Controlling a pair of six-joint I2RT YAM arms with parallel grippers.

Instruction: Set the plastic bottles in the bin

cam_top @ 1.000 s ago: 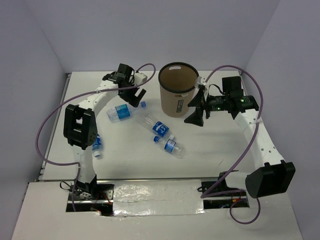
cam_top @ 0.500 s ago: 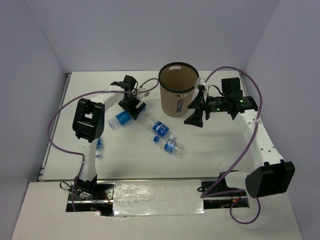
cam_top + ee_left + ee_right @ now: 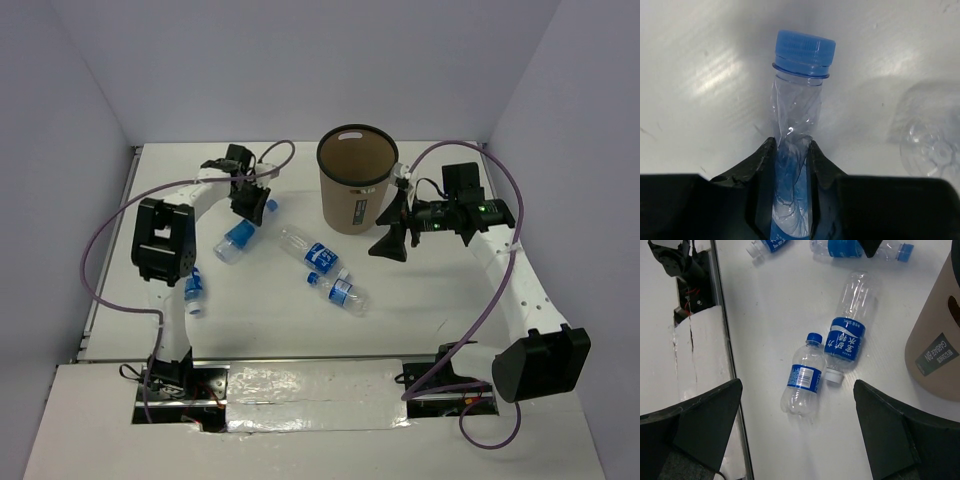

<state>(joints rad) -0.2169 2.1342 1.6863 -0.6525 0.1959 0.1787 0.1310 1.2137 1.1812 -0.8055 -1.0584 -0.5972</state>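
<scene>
Four plastic bottles (image 3: 312, 254) show from above. The left hand (image 3: 255, 207) is clamped on one, left of the bin (image 3: 340, 200); three lie on the counter (image 3: 440, 300). The right hand (image 3: 393, 228) gapes wide. Left wrist: fingers (image 3: 762, 160) pinch the blue-capped bottle. Right wrist: two bottles lie touching, near the bin.

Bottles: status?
Left claw shut on a bottle below its cap. Right claw open, beside bin. Three bottles loose on table. A clear bottle partly between held bottle and bin.
</scene>
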